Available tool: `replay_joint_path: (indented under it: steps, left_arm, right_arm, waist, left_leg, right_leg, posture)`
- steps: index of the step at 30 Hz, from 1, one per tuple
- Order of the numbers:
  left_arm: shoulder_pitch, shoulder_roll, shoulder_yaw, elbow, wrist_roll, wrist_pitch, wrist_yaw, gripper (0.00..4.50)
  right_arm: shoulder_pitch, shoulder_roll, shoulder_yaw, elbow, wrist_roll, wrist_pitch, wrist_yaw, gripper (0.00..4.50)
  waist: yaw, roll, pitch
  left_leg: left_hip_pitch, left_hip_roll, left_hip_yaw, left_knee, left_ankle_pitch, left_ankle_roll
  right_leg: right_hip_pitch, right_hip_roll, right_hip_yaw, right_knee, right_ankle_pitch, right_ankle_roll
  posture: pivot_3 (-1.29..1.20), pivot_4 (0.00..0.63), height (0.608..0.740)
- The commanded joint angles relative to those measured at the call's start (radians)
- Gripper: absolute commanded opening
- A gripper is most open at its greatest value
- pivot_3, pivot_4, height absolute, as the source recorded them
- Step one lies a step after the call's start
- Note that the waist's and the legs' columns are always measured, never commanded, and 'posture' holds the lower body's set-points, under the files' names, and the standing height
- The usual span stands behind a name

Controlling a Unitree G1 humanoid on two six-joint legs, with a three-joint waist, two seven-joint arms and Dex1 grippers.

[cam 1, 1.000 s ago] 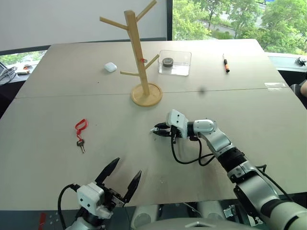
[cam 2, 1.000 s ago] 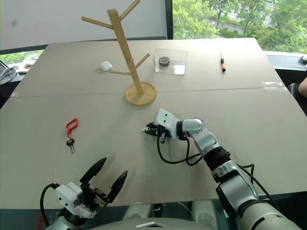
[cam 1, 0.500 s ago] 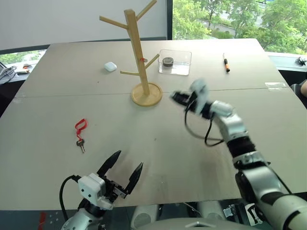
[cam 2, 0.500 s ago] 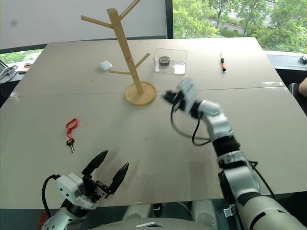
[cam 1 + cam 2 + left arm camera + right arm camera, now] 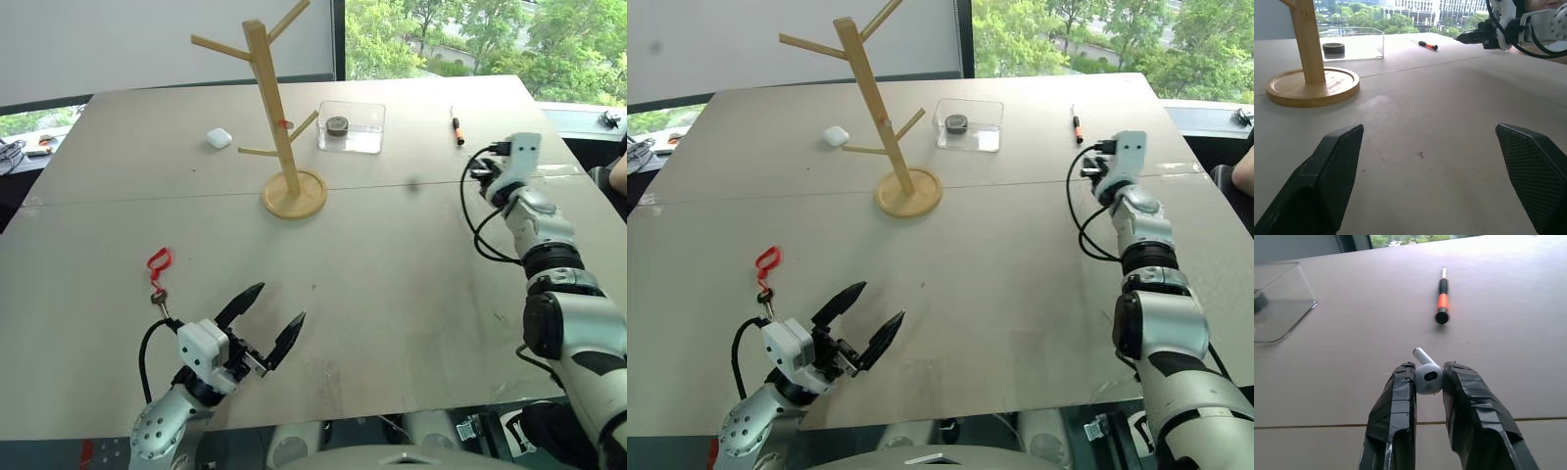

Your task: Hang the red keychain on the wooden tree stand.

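Note:
The red keychain point(image 5: 158, 262) lies flat on the table at the left, its dark key point(image 5: 157, 293) pointing toward me. The wooden tree stand point(image 5: 269, 108) rises at centre back on its round base point(image 5: 294, 194). My left gripper point(image 5: 280, 302) is open and empty, hovering low over the table's front edge, to the right of the keychain and nearer me. My right gripper point(image 5: 1425, 374) is far off at the table's right side point(image 5: 480, 174), shut on a small white earbud point(image 5: 1426, 377) pinched between its fingertips.
A clear plastic box point(image 5: 351, 127) holding a dark round item sits behind the stand. A white earbud case point(image 5: 218, 138) lies at back left. An orange-and-black screwdriver point(image 5: 458, 128) rests at back right, just beyond the right gripper.
My right arm swung from the table's middle out to the far right and rose, still shut. The left gripper edged forward and up, staying open.

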Motion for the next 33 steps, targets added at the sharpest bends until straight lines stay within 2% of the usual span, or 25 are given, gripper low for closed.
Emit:
replay_joint_path:
  steps: [1, 10, 11, 16, 17, 18, 33]
  left_arm:
    - [-0.003, 0.004, 0.005, -0.055, -0.012, 0.011, -0.010, 4.50]
    - [-0.005, -0.003, 0.002, -0.066, -0.009, 0.025, -0.016, 4.50]
    - [-0.005, -0.004, 0.001, -0.067, -0.009, 0.026, -0.016, 4.50]
    - [-0.007, -0.009, 0.000, -0.068, -0.006, 0.029, -0.014, 4.50]
    - [-0.007, -0.010, -0.001, -0.069, -0.005, 0.030, -0.014, 4.50]
    - [-0.008, -0.010, -0.001, -0.069, -0.005, 0.031, -0.013, 4.50]
    - [-0.016, -0.048, -0.014, -0.062, 0.012, 0.039, 0.000, 4.50]
  right_arm:
    - [-0.044, -0.040, -0.040, 0.045, 0.006, -0.061, -0.065, 0.35]
    - [-0.042, -0.112, -0.076, 0.138, -0.003, -0.092, -0.174, 0.35]
    - [-0.040, -0.114, -0.078, 0.141, -0.003, -0.091, -0.181, 1.38]
    - [-0.039, -0.110, -0.082, 0.142, -0.002, -0.102, -0.171, 3.58]
    - [-0.039, -0.109, -0.083, 0.141, -0.001, -0.105, -0.169, 4.14]
    - [-0.039, -0.108, -0.084, 0.141, 0.000, -0.107, -0.167, 4.44]
    - [-0.022, -0.099, -0.060, 0.118, -0.017, -0.126, -0.062, 4.44]
  waist:
    - [-0.001, 0.000, 0.000]
    - [-0.001, 0.000, 0.000]
    - [-0.001, 0.000, 0.000]
    - [-0.001, 0.000, 0.000]
    - [-0.001, 0.000, 0.000]
    - [-0.001, 0.000, 0.000]
    - [0.000, 0.000, 0.000]
  left_leg:
    - [0.000, 0.000, 0.001, 0.000, 0.000, 0.000]
    - [0.000, 0.001, 0.002, 0.000, 0.000, 0.001]
    - [0.000, 0.001, 0.002, 0.000, 0.000, 0.001]
    - [0.000, 0.001, 0.002, 0.000, 0.000, 0.001]
    - [0.000, 0.001, 0.002, 0.000, 0.000, 0.001]
    - [0.000, 0.001, 0.002, 0.000, 0.000, 0.001]
    - [0.000, 0.001, 0.002, 0.000, 0.000, 0.001]
  right_leg:
    - [0.000, 0.000, 0.001, 0.000, 0.000, 0.000]
    - [0.000, 0.001, 0.005, 0.000, 0.000, 0.000]
    - [0.000, 0.001, 0.006, 0.000, 0.000, 0.000]
    - [0.000, 0.002, 0.006, 0.000, 0.000, 0.000]
    - [0.000, 0.002, 0.006, 0.000, 0.000, 0.000]
    - [0.000, 0.002, 0.006, 0.000, 0.000, 0.000]
    - [0.000, 0.002, 0.006, 0.000, 0.001, 0.000]
  posture:
    - [0.00, 0.150, 0.740]
    - [0.00, 0.150, 0.740]
    - [0.00, 0.150, 0.740]
    - [0.00, 0.150, 0.740]
    - [0.00, 0.150, 0.740]
    - [0.00, 0.150, 0.740]
    - [0.00, 0.150, 0.740]
